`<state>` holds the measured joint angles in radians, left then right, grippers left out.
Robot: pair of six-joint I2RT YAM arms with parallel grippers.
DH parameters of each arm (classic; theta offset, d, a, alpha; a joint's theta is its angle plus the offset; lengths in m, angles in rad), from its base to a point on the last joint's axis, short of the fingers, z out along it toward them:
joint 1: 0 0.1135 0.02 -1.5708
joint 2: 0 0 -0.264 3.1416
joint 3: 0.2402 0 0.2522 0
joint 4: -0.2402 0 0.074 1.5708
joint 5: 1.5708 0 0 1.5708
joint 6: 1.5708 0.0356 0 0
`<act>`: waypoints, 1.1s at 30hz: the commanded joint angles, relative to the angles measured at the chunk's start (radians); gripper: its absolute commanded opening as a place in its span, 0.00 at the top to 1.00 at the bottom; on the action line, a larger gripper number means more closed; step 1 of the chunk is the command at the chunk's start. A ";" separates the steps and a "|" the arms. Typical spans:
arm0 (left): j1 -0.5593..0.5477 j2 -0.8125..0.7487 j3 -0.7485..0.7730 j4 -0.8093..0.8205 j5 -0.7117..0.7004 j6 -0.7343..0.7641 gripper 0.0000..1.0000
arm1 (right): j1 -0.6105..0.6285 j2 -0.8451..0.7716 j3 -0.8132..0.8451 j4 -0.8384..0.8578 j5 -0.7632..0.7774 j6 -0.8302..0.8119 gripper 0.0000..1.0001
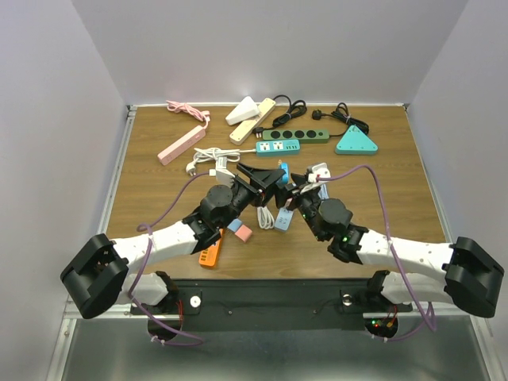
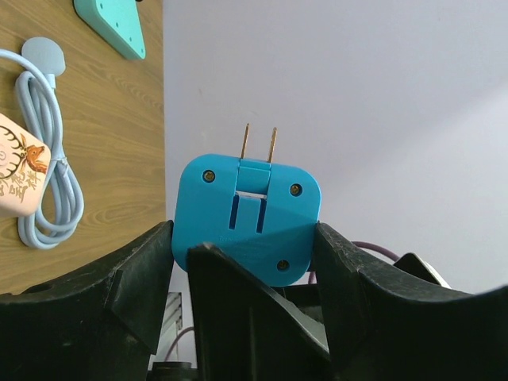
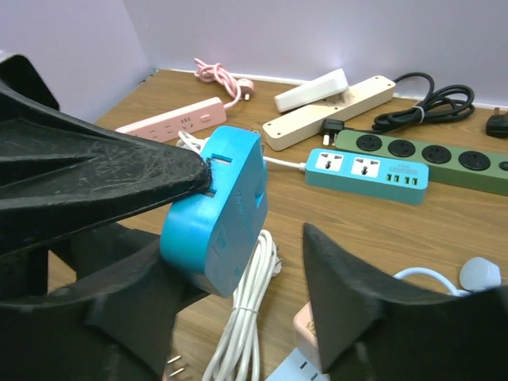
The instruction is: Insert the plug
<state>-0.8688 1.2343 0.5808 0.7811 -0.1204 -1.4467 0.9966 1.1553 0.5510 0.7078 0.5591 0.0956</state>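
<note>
Two prongs (image 2: 246, 144) jut from the blue plug (image 2: 246, 214), clamped in the left gripper (image 2: 244, 250) above the desk (image 1: 397, 206) at frame centre. The right gripper (image 3: 238, 294) gapes beside it. A teal strip (image 1: 278, 147) lies just above; bare wood runs to the right edge.

A: What colour is the plug (image 2: 246, 214)?
B: Bright blue, with brass-coloured prongs (image 2: 259, 144). The left fingers (image 2: 119, 294) are black.
A: And the bench (image 1: 413, 198)?
B: Brown wood grain.
A: The strips?
B: A pink strip (image 1: 181, 145), a cream strip (image 1: 252, 123), a dark green strip (image 1: 298, 136) with black sockets, a teal strip (image 1: 278, 147) with white socket faces — and a teal triangle (image 1: 356, 142).
</note>
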 commanded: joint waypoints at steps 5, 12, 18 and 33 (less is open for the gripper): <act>0.001 -0.019 -0.024 0.092 0.038 -0.029 1.00 | 0.010 0.053 0.063 0.148 0.058 -0.085 0.51; 0.001 -0.009 -0.029 0.109 0.054 -0.032 1.00 | 0.008 0.075 0.072 0.186 0.051 -0.131 0.78; 0.002 0.022 -0.041 0.153 0.083 -0.035 0.88 | 0.008 0.047 0.055 0.194 0.099 -0.125 1.00; 0.050 -0.050 -0.030 0.070 0.082 0.408 0.03 | 0.005 -0.147 0.082 -0.358 0.366 0.104 1.00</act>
<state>-0.8249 1.2686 0.5556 0.8631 0.0013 -1.2415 1.0058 1.0554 0.5838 0.5179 0.8196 0.1024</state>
